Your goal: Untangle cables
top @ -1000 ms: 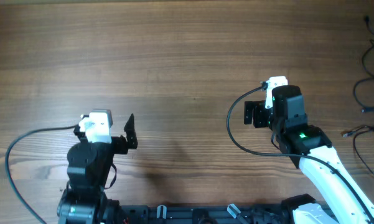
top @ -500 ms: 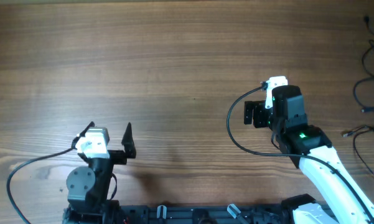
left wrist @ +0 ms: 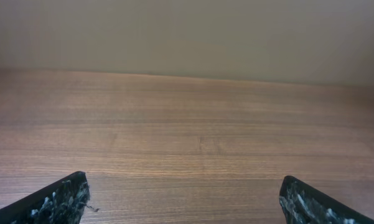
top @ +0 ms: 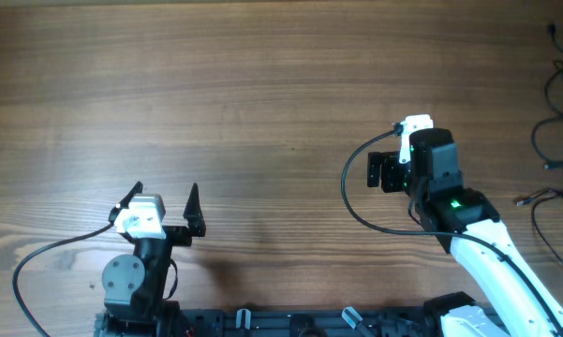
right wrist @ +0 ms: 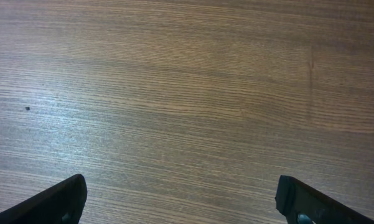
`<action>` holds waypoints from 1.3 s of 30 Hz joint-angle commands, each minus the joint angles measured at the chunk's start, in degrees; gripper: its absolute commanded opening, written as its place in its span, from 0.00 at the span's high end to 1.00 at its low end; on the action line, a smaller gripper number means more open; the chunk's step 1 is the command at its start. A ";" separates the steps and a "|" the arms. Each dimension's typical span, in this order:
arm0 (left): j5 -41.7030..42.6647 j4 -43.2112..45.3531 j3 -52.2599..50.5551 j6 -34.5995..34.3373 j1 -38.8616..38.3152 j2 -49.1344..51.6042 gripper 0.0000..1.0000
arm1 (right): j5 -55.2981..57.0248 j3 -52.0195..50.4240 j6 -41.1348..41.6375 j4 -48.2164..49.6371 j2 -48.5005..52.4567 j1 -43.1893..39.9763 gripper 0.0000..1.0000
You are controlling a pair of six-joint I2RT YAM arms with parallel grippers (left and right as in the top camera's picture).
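Note:
The cables (top: pixel 543 194) are thin black cords lying in loose loops at the far right edge of the wooden table (top: pixel 262 94) in the overhead view, partly cut off by the frame. One small plug tip (top: pixel 522 200) points left. My left gripper (top: pixel 166 196) is open and empty at the front left, far from the cables. In the left wrist view its fingers (left wrist: pixel 183 199) are wide apart over bare wood. My right gripper (top: pixel 382 171) is open and empty right of centre, well left of the cables. The right wrist view shows its fingers (right wrist: pixel 180 199) wide apart over bare wood. No cable shows in either wrist view.
Thicker black wires fixed to the arms loop beside each arm: one at the front left (top: pixel 23 262), one left of the right arm (top: pixel 348 201). A dark rail (top: pixel 290 323) runs along the front edge. A plain wall (left wrist: pixel 187 31) stands behind the table.
My left arm has drawn back toward the front edge and its gripper now shows both fingers spread. The right arm and the cables have not moved.

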 commanded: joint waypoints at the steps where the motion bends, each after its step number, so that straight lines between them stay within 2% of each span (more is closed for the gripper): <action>1: 0.46 2.38 -0.87 0.68 0.48 -0.66 0.00 | 0.96 0.07 -1.03 0.15 0.31 0.20 0.00; 8: 0.26 6.91 -3.30 0.68 0.48 -0.66 0.00 | 0.96 0.07 -1.03 0.15 0.31 0.20 0.00; 12: 2.23 16.04 -9.11 0.63 0.46 -0.66 0.00 | 0.96 0.07 -1.05 0.15 0.31 0.20 0.00; 16: 1.05 16.00 -9.11 0.72 0.50 -0.66 0.00 | 0.98 0.07 -1.03 0.15 0.31 0.20 0.00; 18: 1.36 12.79 -9.11 0.68 2.05 -0.66 0.00 | 0.98 0.07 -1.03 0.15 0.31 0.20 0.00; 27: 1.49 12.63 -9.09 0.74 3.96 -0.66 0.00 | 0.98 0.07 -1.03 0.15 0.31 0.20 0.00; 31: 0.70 12.74 -9.09 8.11 3.96 -0.66 0.00 | 0.96 0.07 -1.03 0.15 0.31 0.20 0.00; 39: 1.36 12.76 -9.09 8.20 3.96 -0.66 0.00 | 0.96 0.07 -1.05 0.15 0.31 0.20 0.00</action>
